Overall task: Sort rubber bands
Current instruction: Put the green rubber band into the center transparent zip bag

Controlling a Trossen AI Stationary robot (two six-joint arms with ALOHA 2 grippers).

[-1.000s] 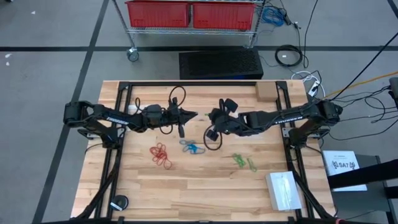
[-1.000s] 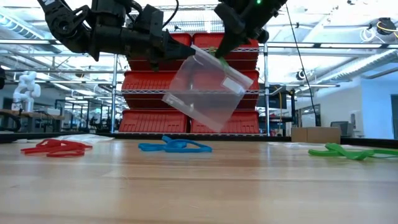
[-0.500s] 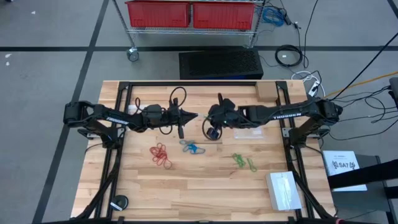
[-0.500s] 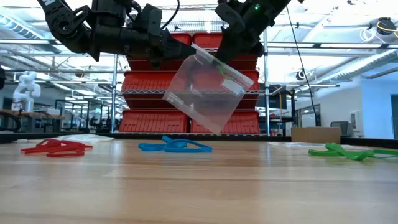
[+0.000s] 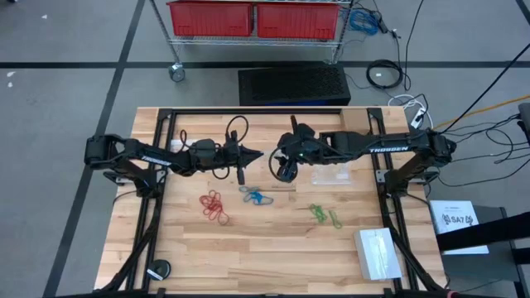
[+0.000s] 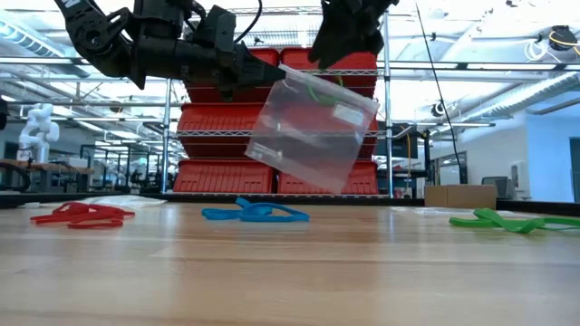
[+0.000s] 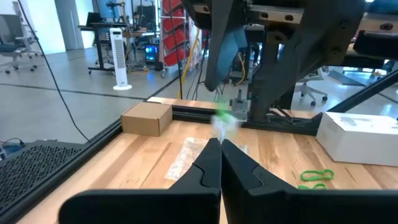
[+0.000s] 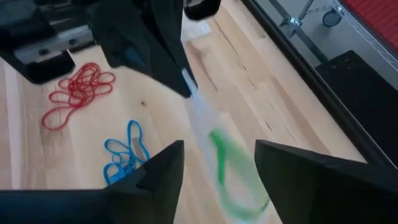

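A clear plastic bag [image 6: 308, 136] hangs above the table's middle from my shut left gripper [image 6: 267, 74]. A green loop [image 8: 227, 168] shows inside the bag. My right gripper [image 6: 349, 27] stands open above the bag's upper right corner and touches nothing. In the right wrist view its fingers [image 8: 217, 162] straddle the bag [image 8: 202, 118] with a gap. Three clusters of rubber bands lie flat on the wood: red [image 5: 214, 207], blue [image 5: 257, 197] and green [image 5: 325, 215]. My left gripper pinches the bag's upper left corner [image 6: 277, 78] between its two fingers, which come level from the table's left. The bag hangs tilted below them, clear of the table and above the blue bands [image 6: 254, 213].
Another clear bag [image 5: 331, 175] lies flat under the right arm. A white box sits at the near right corner and a cardboard box [image 5: 354, 122] at the far right. Black frame rails run along both table sides.
My right gripper has opened, let go of the bag's upper edge, and risen toward the far edge, tipping further down. The bag stays in my left gripper; its free side has swung a little toward the right and now hangs less steeply tilted.
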